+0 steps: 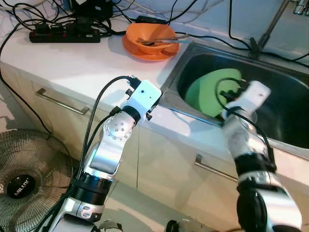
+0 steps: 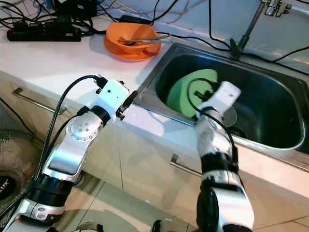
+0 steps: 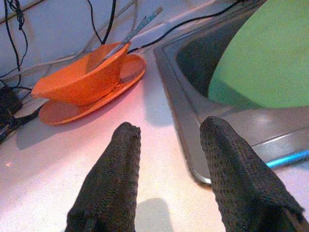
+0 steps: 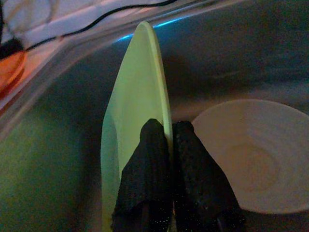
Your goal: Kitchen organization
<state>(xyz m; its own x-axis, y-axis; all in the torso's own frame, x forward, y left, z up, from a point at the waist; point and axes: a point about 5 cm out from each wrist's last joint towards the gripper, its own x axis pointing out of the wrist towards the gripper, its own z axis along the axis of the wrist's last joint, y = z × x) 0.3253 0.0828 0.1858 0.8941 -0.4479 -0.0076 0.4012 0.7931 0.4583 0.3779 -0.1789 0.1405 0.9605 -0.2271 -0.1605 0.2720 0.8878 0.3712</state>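
Note:
A green plate (image 1: 207, 92) stands on edge inside the steel sink (image 1: 285, 108). My right gripper (image 4: 170, 140) is shut on the green plate (image 4: 133, 96), one finger on each face of its rim. A white bowl (image 4: 256, 154) lies on the sink floor beside it. An orange bowl (image 1: 149, 37) with utensils in it sits on an orange plate (image 1: 137, 50) at the back of the white counter (image 1: 72, 67). My left gripper (image 3: 169, 140) hovers open low over the counter by the sink's left rim, nothing between its fingers.
A black power strip (image 1: 63, 35) and tangled cables lie at the back left of the counter. A tap (image 2: 251, 24) rises behind the sink. Cabinet drawers with metal handles (image 1: 60, 101) front the counter. A fan (image 1: 21, 179) stands on the floor at the left.

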